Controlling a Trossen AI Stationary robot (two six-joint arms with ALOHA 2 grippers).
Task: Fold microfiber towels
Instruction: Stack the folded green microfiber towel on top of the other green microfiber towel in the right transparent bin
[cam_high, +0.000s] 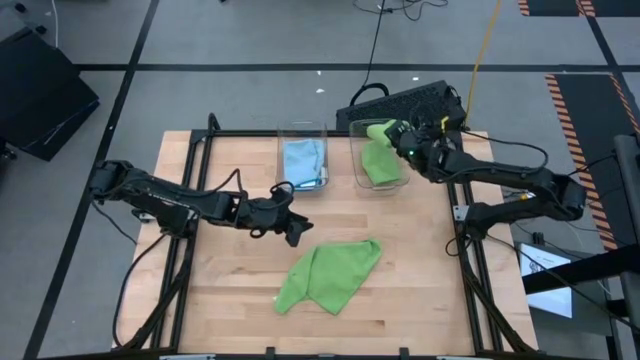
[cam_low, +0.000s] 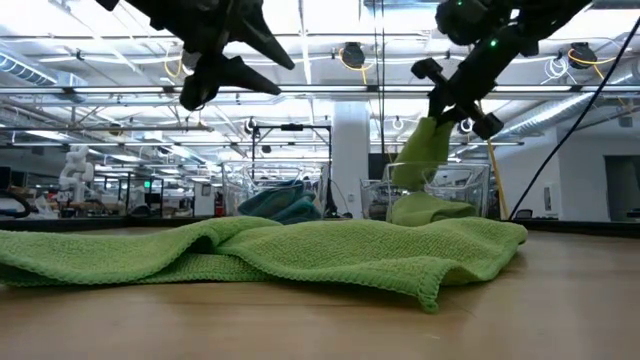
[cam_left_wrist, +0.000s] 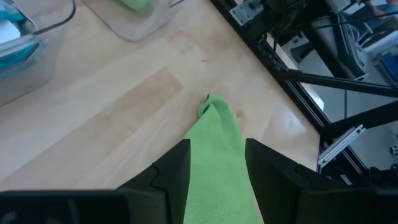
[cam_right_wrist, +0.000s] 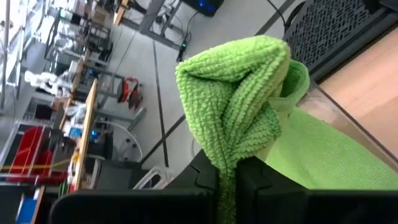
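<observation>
A lime green towel (cam_high: 330, 275) lies crumpled on the table's near middle, its underside on the wood; it also shows in the low view (cam_low: 300, 250). My left gripper (cam_high: 292, 232) is open and hovers above the towel's far left edge, with the cloth (cam_left_wrist: 217, 155) seen below between its fingers. My right gripper (cam_high: 398, 133) is shut on a second green towel (cam_right_wrist: 236, 99) over the right clear bin (cam_high: 358, 178). Light blue towels (cam_high: 303, 160) lie in the left clear bin (cam_high: 280, 135). My right gripper pinches a bunched fold of the green towel (cam_right_wrist: 227, 163) between its two fingers, several layers thick. The fingers come slanting down from the table's right. The towel hangs below the gripper (cam_low: 420, 150), and its lower part (cam_low: 425, 208) rests inside the bin.
The two clear bins stand side by side at the table's far middle. A black perforated case lies behind the right one, off the far edge. A black frame rail (cam_high: 465, 250) runs along the table's right side. Bare wood lies left (cam_high: 220, 290) and right (cam_high: 420, 290) of the flat towel.
</observation>
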